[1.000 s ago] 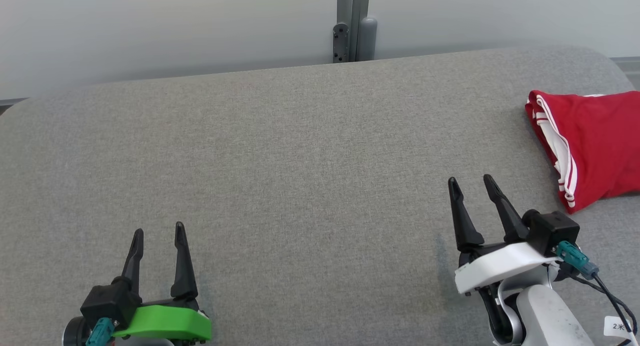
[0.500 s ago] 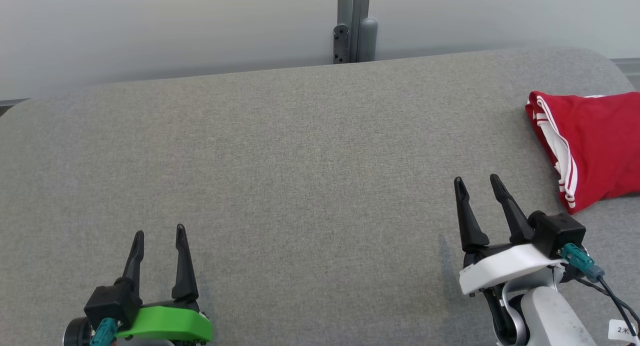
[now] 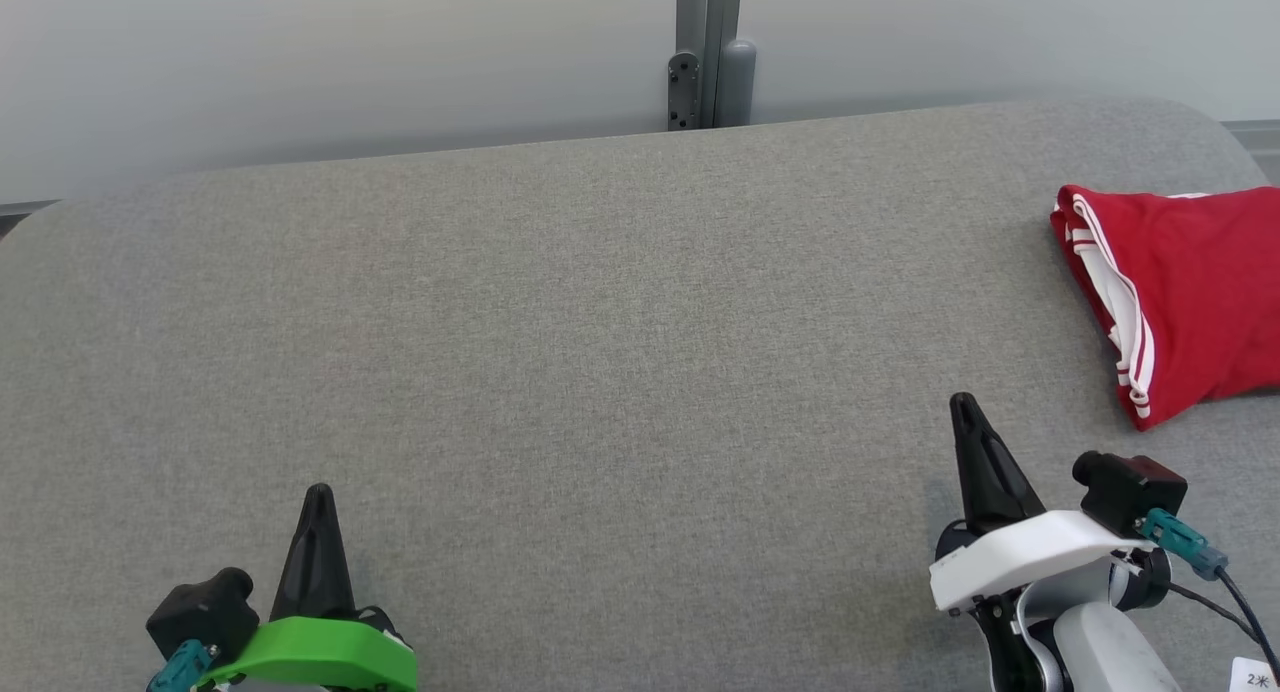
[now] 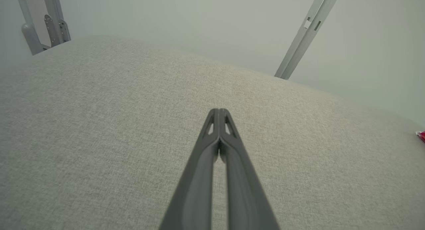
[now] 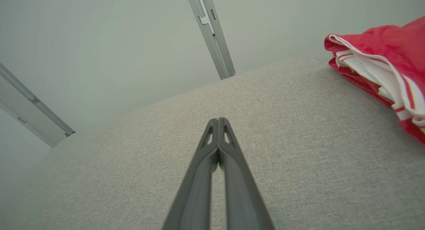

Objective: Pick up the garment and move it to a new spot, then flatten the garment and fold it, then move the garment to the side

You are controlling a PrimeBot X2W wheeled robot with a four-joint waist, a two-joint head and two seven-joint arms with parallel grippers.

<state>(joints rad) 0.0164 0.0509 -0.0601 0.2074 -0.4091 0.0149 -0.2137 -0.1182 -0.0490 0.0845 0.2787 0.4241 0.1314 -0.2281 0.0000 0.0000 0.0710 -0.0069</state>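
Head view overhead, wrist views low, all sharing grey surface [image 3: 600,322]

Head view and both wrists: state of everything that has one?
garment: folded up, lying at the right end of the grey surface, not held.
left gripper: shut, empty.
right gripper: shut, empty, apart from the garment.

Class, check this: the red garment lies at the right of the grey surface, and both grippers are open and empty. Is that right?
No: both are shut, not open. The wrist views show the left gripper and right gripper with fingers pressed together, empty. The red garment does lie at the grey surface's right.
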